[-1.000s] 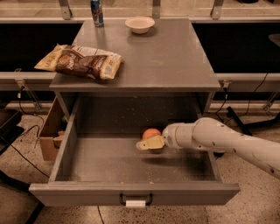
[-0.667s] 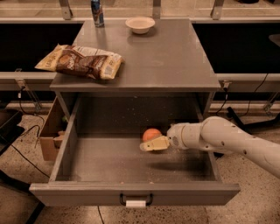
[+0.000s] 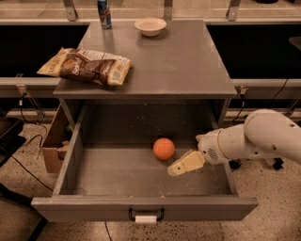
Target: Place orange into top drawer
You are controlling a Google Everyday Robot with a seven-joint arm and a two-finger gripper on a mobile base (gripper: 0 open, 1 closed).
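Backed off to the right since a second ago, the gripper [image 3: 176, 168] sits in the lower right of the frame, just beside the orange [image 3: 163, 148] and apart from it. A smooth, rounded white arm [image 3: 263, 136] reaches in over the right wall of the open drawer [image 3: 141, 208]. Whether the gripper is parted or closed cannot be told. The round orange lies alone on the drawer's speckled grey floor, right of centre. On the flat grey cabinet top [image 3: 178, 61] lie a crinkled bag [image 3: 87, 66] at left and, along the back edge, a beige bowl [image 3: 150, 26] and a can [image 3: 104, 9].
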